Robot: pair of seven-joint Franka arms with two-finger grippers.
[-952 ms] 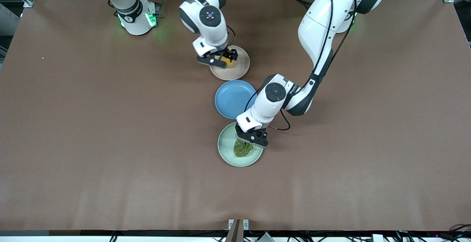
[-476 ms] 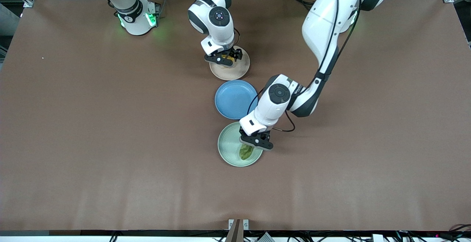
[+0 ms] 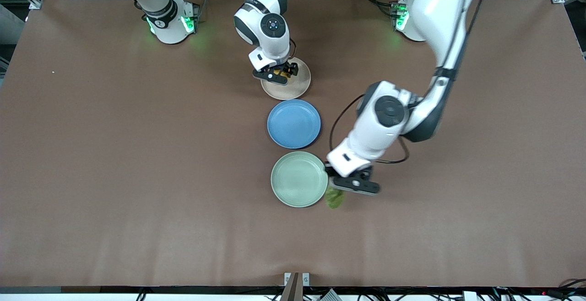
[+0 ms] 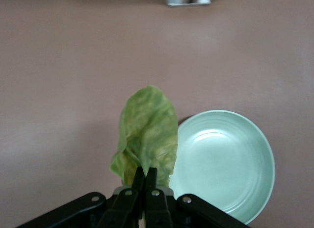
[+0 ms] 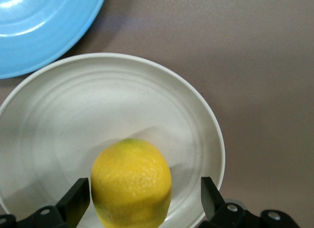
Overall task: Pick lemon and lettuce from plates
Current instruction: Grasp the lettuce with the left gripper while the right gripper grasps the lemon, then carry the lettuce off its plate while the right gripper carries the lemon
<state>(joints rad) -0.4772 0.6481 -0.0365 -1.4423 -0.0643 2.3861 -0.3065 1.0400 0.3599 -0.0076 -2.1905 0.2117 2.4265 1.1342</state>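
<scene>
My left gripper is shut on the lettuce, a crinkled green leaf that hangs from its fingertips over the table just beside the mint green plate. In the left wrist view the lettuce hangs from the closed gripper, with the bare mint plate next to it. My right gripper is open, low over the beige plate, with the lemon between its fingers. In the right wrist view the lemon rests on the beige plate, inside the open gripper.
A bright blue plate lies between the beige and mint plates; its rim shows in the right wrist view. A metal bracket sits at the table edge nearest the front camera. Brown tabletop surrounds the plates.
My left gripper has lifted the lettuce off the mint plate and carried it toward the left arm's end, past the plate's rim. My right gripper has barely shifted over the beige plate.
</scene>
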